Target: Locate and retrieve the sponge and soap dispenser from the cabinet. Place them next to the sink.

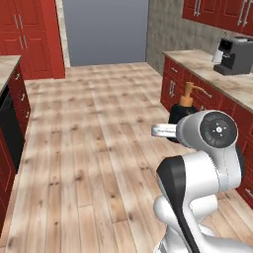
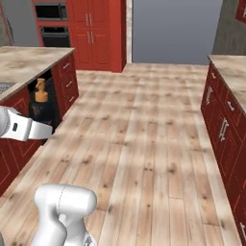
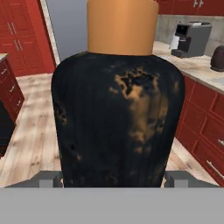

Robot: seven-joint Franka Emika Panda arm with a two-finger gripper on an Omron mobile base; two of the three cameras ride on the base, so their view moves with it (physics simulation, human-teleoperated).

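The soap dispenser (image 3: 116, 118), a squat black bottle with a tan-orange pump top, stands upright and close in the hand view. My gripper (image 3: 113, 179) is shut on it, with one fingertip (image 3: 49, 178) at each lower side of the bottle. In the left base view the soap dispenser (image 1: 179, 112) hangs in the air beyond my arm's big wrist joint, above the wooden floor. In the right base view the soap dispenser (image 2: 42, 106) shows just past my forearm at the left. The sponge is out of view. A grey strip at the edge of the left counter (image 2: 4, 87) may be the sink; too little shows to tell.
A counter with a grey coffee machine (image 1: 233, 55) runs along the right over red base cupboards (image 1: 174, 86). Red wall cabinets (image 1: 217, 12) with bar handles hang above it, doors shut. Another counter (image 2: 29, 60) with a black panel below stands on the left. Wooden floor (image 2: 144, 134) lies open between them.
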